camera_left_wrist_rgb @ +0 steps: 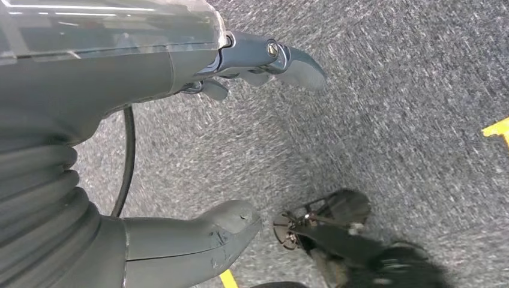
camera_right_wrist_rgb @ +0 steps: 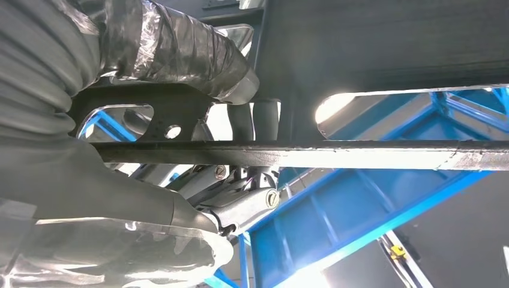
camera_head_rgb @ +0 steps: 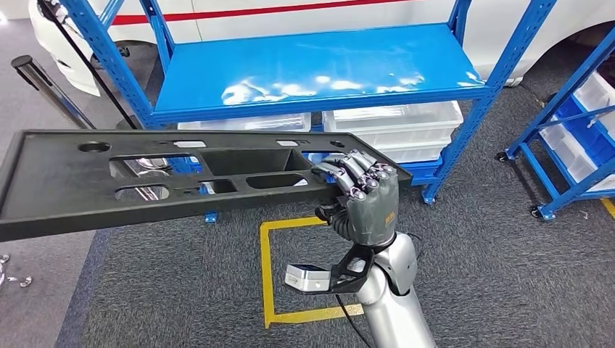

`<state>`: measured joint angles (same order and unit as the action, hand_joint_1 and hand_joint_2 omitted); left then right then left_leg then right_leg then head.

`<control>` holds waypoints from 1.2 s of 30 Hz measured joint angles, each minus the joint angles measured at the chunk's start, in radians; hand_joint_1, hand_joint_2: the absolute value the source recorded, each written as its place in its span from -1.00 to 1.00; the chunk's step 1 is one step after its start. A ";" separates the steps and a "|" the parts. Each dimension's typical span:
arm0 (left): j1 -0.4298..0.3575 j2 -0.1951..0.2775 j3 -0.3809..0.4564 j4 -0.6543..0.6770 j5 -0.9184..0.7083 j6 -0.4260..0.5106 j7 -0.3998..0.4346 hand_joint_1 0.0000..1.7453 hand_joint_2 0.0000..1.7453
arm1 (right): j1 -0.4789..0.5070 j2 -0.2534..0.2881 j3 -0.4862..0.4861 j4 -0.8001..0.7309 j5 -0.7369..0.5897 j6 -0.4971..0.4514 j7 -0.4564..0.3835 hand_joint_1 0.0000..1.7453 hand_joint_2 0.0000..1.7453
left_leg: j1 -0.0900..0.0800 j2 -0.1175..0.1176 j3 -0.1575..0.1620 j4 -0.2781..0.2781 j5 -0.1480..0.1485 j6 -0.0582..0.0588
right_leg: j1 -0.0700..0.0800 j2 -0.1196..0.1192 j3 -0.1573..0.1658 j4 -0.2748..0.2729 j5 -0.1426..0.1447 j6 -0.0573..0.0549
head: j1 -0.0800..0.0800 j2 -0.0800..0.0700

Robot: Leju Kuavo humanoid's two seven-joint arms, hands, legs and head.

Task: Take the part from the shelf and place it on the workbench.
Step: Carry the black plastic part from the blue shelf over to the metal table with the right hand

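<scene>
The right hand [camera_head_rgb: 365, 194] grips the near right end of the long black part [camera_head_rgb: 159, 181], a flat moulded panel with several cut-out openings. The fingers [camera_head_rgb: 355, 172] curl over the part's top face while the palm sits under its edge. In the right wrist view the right hand [camera_right_wrist_rgb: 180, 180] clamps the same part [camera_right_wrist_rgb: 384, 54] from below, the thumb on one face and the darker fingers [camera_right_wrist_rgb: 240, 198] on the other, as far as the glare allows one to judge.

The part is held up in the air in front of the blue shelf [camera_head_rgb: 312, 69], roughly level (its left end dips slightly lower), and it is off the shelf board. Below that board sit clear plastic bins [camera_head_rgb: 395, 127]. Under the part, in front of the shelf, a yellow floor marking [camera_head_rgb: 266, 268] lies on the grey carpet [camera_head_rgb: 508, 275].

The left hand [camera_left_wrist_rgb: 228, 138] hangs over the grey carpet [camera_left_wrist_rgb: 390, 90], its fingers [camera_left_wrist_rgb: 282, 60] and thumb spread apart with nothing between them.
</scene>
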<state>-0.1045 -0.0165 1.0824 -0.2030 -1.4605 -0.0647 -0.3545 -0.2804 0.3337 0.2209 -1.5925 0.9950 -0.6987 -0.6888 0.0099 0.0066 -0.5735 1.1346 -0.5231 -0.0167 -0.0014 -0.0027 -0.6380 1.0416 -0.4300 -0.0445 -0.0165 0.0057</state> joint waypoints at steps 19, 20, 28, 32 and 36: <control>0.013 -0.020 -0.028 0.000 -0.030 0.029 -0.014 -1.00 1.00 | -0.004 -0.006 -0.013 -0.028 -0.062 0.000 0.000 1.00 1.00 | -0.008 0.005 -0.044 -0.111 0.106 0.023 | -0.010 0.004 0.082 0.014 -0.080 0.043 | 0.000 0.000; 0.014 -0.020 -0.029 0.000 -0.030 0.029 -0.014 -1.00 1.00 | -0.004 -0.006 -0.014 -0.028 -0.062 0.000 0.000 1.00 1.00 | -0.006 0.005 -0.046 -0.110 0.109 0.016 | -0.011 0.004 0.078 0.012 -0.075 0.035 | 0.000 0.000; 0.017 -0.025 -0.030 0.000 -0.030 0.029 -0.014 -1.00 1.00 | -0.006 -0.003 -0.014 -0.027 -0.062 0.000 0.000 1.00 1.00 | 0.001 0.002 -0.114 0.156 -0.063 -0.006 | -0.005 0.001 0.016 0.007 -0.019 -0.002 | 0.000 0.000; 0.015 -0.025 -0.033 0.000 -0.031 0.027 -0.013 -1.00 1.00 | -0.007 -0.003 -0.014 -0.011 -0.069 0.000 0.000 1.00 1.00 | -0.008 -0.001 0.054 -0.092 0.013 0.015 | -0.003 0.002 -0.005 0.008 0.002 0.007 | 0.000 0.000; 0.017 -0.026 -0.034 0.000 -0.035 0.029 -0.012 -1.00 1.00 | -0.007 -0.003 -0.014 0.001 -0.066 0.000 0.000 1.00 1.00 | -0.017 -0.001 0.073 -0.152 0.036 0.031 | -0.008 0.001 -0.010 -0.002 0.025 0.029 | 0.000 0.000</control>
<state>-0.0873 -0.0423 1.0484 -0.2029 -1.4958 -0.0361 -0.3666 -0.2876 0.3305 0.2068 -1.5910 0.9285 -0.6987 -0.6886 -0.0068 0.0056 -0.5005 0.9826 -0.4872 0.0146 -0.0094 -0.0014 -0.6480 1.0392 -0.4045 -0.0156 -0.0165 0.0057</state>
